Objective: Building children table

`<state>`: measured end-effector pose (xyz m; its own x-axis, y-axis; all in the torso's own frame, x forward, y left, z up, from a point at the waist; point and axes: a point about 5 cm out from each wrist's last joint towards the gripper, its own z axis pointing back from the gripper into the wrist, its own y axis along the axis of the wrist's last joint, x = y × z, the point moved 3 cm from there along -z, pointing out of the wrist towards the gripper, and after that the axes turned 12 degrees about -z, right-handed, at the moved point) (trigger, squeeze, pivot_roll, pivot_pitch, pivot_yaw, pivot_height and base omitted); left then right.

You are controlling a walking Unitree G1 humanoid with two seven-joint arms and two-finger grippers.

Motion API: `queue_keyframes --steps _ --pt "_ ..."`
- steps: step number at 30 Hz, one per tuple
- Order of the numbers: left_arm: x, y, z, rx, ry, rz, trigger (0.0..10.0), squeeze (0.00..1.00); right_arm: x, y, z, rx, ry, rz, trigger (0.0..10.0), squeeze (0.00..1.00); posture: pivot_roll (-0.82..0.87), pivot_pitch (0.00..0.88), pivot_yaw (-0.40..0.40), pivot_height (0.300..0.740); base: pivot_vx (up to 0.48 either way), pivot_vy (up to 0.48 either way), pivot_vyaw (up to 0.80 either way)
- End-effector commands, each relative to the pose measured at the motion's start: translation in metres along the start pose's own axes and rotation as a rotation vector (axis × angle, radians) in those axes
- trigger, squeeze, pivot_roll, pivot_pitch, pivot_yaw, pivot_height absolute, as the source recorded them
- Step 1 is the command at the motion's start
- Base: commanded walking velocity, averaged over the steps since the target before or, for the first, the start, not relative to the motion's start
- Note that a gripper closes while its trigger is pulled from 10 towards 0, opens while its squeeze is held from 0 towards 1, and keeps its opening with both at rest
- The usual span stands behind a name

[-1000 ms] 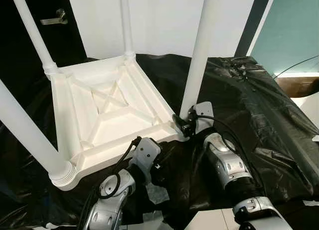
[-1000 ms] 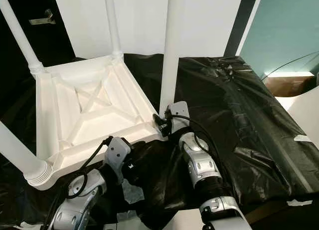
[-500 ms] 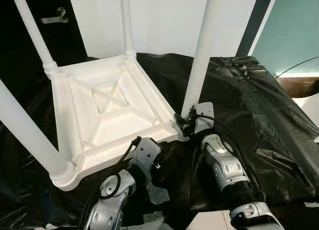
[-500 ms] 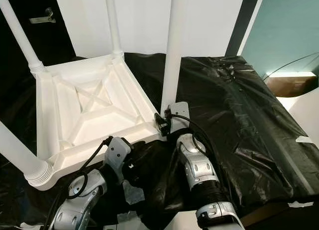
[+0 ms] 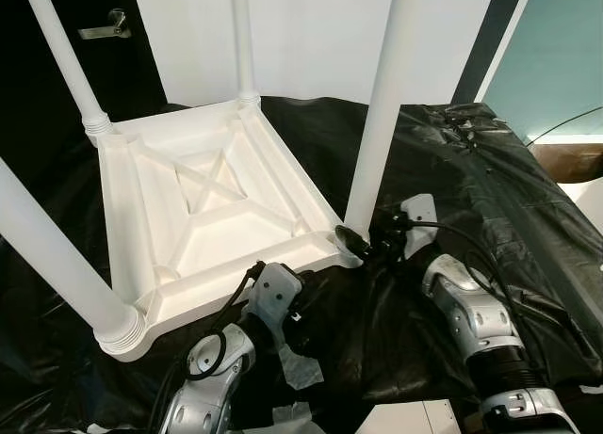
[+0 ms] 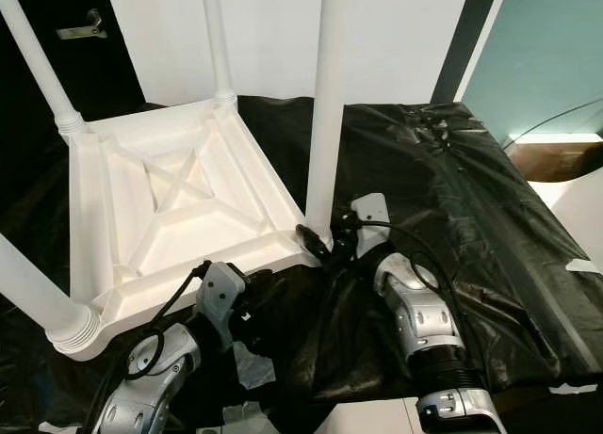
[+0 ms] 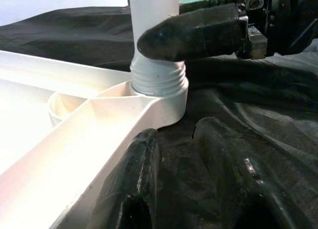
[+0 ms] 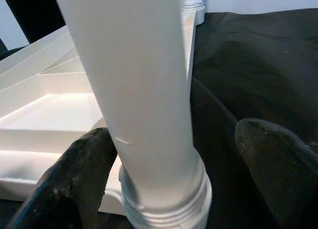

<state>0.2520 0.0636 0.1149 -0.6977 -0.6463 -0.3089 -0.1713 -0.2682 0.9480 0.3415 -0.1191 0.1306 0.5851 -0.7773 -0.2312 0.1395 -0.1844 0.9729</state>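
One table leg (image 8: 144, 105) between spread right gripper (image 8: 184, 174) fingers, near base.

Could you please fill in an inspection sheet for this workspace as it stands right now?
Surface: black plastic sheeting, wrinkled, covers the work area.
Job's things: white children's table lies upside down with four legs fitted in its corner sockets; the near-right leg stands upright.
Clutter: scraps of white paper by the near edge.
Grippers: right gripper open, fingers either side of the near-right leg's base, one pad touching; left gripper open, low beside the table's near rim, holding nothing.
Cables: black cables loop along both forearms; one thin cable at far right.
Surroundings: white wall, dark door with a lever handle, teal panel.
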Motion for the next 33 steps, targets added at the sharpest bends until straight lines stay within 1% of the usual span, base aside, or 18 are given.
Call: queue_keyframes --steps 1,3,4,6,10,11,12,14,15,18,19,21,22,23,33 --pt "-0.007 0.0 0.0 -0.02 0.084 -0.001 10.0 0.0 0.004 0.001 0.0 -0.016 0.032 0.021 10.0 0.0 0.12 0.01 -0.044 0.74 0.0 0.0 0.0" --pt "-0.008 0.0 -0.001 -0.017 0.084 -0.003 10.0 0.0 0.01 0.004 -0.002 -0.072 0.11 0.082 10.0 0.0 0.12 0.01 -0.04 0.74 0.0 0.0 0.0" --pt "-0.008 0.0 -0.001 -0.017 0.084 -0.003 10.0 0.0 0.01 0.004 -0.002 -0.072 0.11 0.082 10.0 0.0 0.12 0.01 -0.04 0.74 0.0 0.0 0.0" --pt "-0.009 0.001 -0.002 -0.015 0.084 -0.005 10.0 0.0 0.013 0.007 -0.008 -0.115 0.163 0.127 10.0 0.0 0.12 0.01 -0.034 0.74 0.0 0.0 0.0" --pt "-0.009 0.001 -0.002 -0.015 0.084 -0.006 10.0 0.0 0.013 0.008 -0.01 -0.129 0.183 0.141 10.0 0.0 0.12 0.01 -0.034 0.74 0.0 0.0 0.0" --pt "-0.011 0.001 -0.002 -0.014 0.088 -0.009 10.0 0.0 0.012 0.01 -0.017 -0.166 0.238 0.179 10.0 0.0 0.12 0.005 -0.031 0.74 0.0 0.0 0.0" --pt "-0.011 0.001 -0.002 -0.014 0.088 -0.009 10.0 0.0 0.012 0.01 -0.017 -0.166 0.238 0.179 10.0 0.0 0.12 0.005 -0.031 0.74 0.0 0.0 0.0" --pt "-0.013 0.002 -0.002 -0.013 0.094 -0.013 10.0 0.0 0.009 0.013 -0.024 -0.194 0.284 0.217 10.0 0.0 0.13 0.002 -0.03 0.74 0.0 0.0 0.0" --pt "-0.013 0.002 -0.002 -0.013 0.094 -0.013 10.0 0.0 0.009 0.013 -0.024 -0.194 0.284 0.217 10.0 0.0 0.13 0.002 -0.03 0.74 0.0 0.0 0.0" --pt "-0.016 0.002 -0.003 -0.01 0.098 -0.017 10.0 0.0 0.004 0.012 -0.032 -0.233 0.332 0.26 10.0 0.0 0.13 0.0 -0.032 0.74 0.0 0.0 0.0" --pt "-0.016 0.003 -0.003 -0.009 0.101 -0.018 10.0 0.0 0.002 0.011 -0.034 -0.24 0.34 0.276 8.4 0.0 0.13 0.0 -0.034 0.74 0.0 0.0 0.0" --pt "-0.017 0.003 -0.004 -0.008 0.103 -0.019 10.0 0.0 0.002 0.011 -0.036 -0.244 0.349 0.287 8.4 0.0 0.13 0.0 -0.034 0.74 0.0 0.0 0.0" --pt "-0.017 0.003 -0.004 -0.008 0.106 -0.02 10.0 0.0 0.002 0.01 -0.036 -0.247 0.356 0.292 1.9 0.0 0.13 0.0 -0.034 0.74 0.0 0.0 0.0" --pt "-0.017 0.004 -0.004 -0.007 0.109 -0.021 10.0 0.0 0.002 0.01 -0.036 -0.25 0.362 0.295 0.0 0.0 0.13 0.0 -0.034 0.74 0.0 0.0 0.0" --pt "-0.018 0.004 -0.002 -0.009 0.117 -0.023 10.0 0.0 0.004 0.007 -0.036 -0.268 0.376 0.296 0.0 0.0 0.15 0.0 -0.041 0.74 0.0 0.0 0.0"
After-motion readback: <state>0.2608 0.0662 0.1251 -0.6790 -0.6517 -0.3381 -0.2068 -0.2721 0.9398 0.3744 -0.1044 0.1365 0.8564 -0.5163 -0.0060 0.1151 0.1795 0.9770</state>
